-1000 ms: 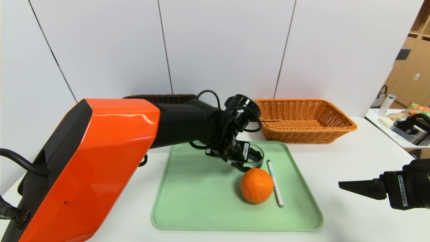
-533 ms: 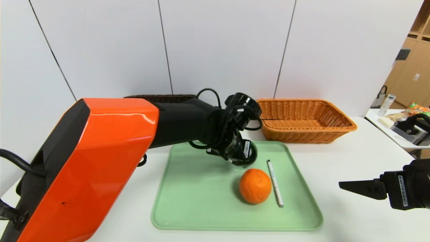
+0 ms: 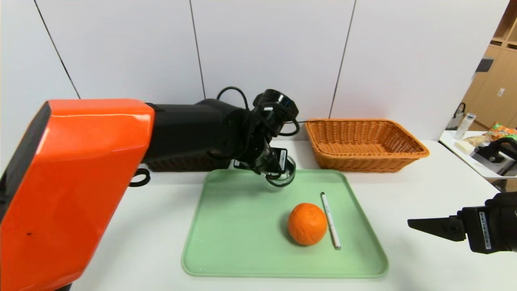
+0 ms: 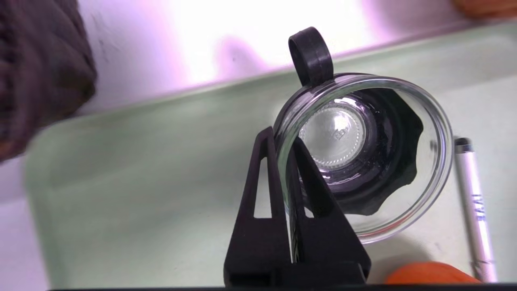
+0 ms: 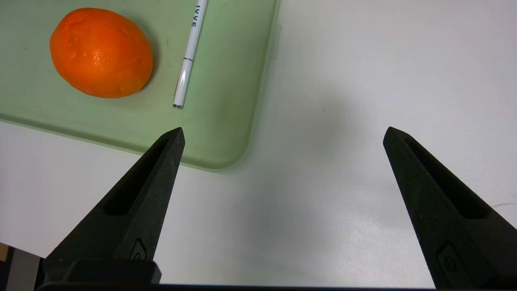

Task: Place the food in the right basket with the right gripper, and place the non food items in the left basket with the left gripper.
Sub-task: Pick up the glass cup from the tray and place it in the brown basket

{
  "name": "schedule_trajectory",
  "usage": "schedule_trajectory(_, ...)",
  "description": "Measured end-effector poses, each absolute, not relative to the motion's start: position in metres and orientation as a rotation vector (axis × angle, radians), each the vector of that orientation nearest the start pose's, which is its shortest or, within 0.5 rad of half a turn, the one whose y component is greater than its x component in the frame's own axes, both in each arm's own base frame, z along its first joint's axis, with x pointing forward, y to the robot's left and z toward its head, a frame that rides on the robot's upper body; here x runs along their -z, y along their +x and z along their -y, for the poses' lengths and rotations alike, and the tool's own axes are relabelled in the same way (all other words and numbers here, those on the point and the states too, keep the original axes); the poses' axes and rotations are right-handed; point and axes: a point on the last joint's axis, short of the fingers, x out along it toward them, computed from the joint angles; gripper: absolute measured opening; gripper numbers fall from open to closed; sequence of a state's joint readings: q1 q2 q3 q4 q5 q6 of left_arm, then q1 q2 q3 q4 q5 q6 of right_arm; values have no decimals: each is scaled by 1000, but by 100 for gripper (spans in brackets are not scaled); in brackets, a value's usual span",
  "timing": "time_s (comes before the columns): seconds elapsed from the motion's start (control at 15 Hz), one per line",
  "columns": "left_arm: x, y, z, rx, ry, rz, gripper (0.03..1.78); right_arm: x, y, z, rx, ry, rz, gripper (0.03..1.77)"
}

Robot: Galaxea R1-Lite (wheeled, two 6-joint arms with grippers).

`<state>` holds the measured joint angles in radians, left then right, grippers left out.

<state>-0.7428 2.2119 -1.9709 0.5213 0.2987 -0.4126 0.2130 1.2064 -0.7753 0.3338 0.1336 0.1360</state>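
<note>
While the left hand (image 4: 287,149) pinches the rim of the glass cup (image 4: 363,157), one finger inside the wall and one outside, the cup hangs tilted above the far part of the green tray (image 3: 226,242), clear of its surface as the head view reads it. That's a thin-wall grip on smooth glass: rigid, light, but slick and breakable, so I'd judge any swing or jolt could let it pivot between the fingertips. The black loop handle (image 4: 310,54) juts off the rim to one side of the grip, untouched; the rim is a fair hold for a cup this small, though the handle side adds a little off-centre weight.

Outward from there, the dark brown basket (image 3: 181,163) sits just behind the left arm, mostly hidden by it, and that is where this cup belongs. On the tray, the orange (image 3: 307,223) rests near the middle-right, with the white pen (image 3: 331,220) lying just beside it, on its right. The orange looks firm and dimpled, a good round body to span across its widest part. The pen is thin and low, tricky to pick off a flat tray.

Over at the right edge of the tabletop (image 3: 424,262), the right hand (image 5: 282,135) is parked, fingers spread wide and empty, pointing toward the tray. The orange-tan basket (image 3: 365,161) waits at the far right.
</note>
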Motion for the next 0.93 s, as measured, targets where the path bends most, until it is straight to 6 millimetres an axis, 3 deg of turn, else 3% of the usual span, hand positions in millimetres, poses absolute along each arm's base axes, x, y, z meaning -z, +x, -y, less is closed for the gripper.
schedule_trajectory(0.47, -268, 309, 257, 302, -30, -607, 9, -207, 151, -36, -279, 97, -779, 170)
schedule_trajectory(0.73, -289, 326, 209, 223, 7, -542, 9, -207, 150, -36, -283, 94, -776, 170)
schedule_trajectory(0.93, -290, 352, 172, 142, 17, -504, 9, -207, 150, -37, -286, 93, -775, 170)
